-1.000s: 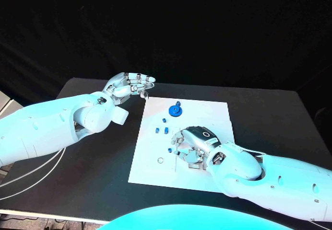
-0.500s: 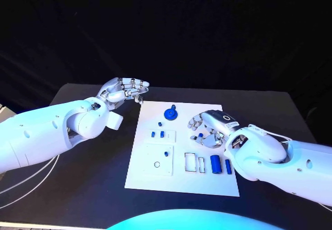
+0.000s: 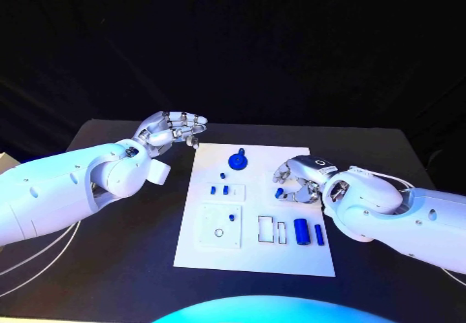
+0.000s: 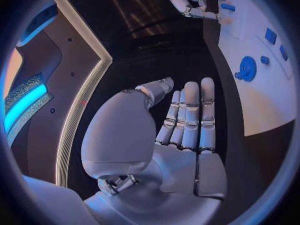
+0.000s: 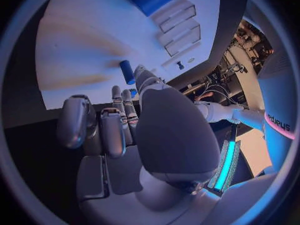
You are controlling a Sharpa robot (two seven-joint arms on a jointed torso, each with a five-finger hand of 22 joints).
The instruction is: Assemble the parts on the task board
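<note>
The right robot hand (image 3: pixel 296 178) hovers over the task board (image 3: pixel 254 259), above a small blue part (image 3: pixel 281 191).

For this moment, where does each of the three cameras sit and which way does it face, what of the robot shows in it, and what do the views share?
Head view: on the robot's head, looking down at the task board; left hand hovers beside the board, right hand over it.
Left wrist view: behind the left hand, fingers straight, facing the board and round blue part.
Right wrist view: behind the right hand, facing the board.
Shared: head and left wrist views both show the round blue part.
</note>
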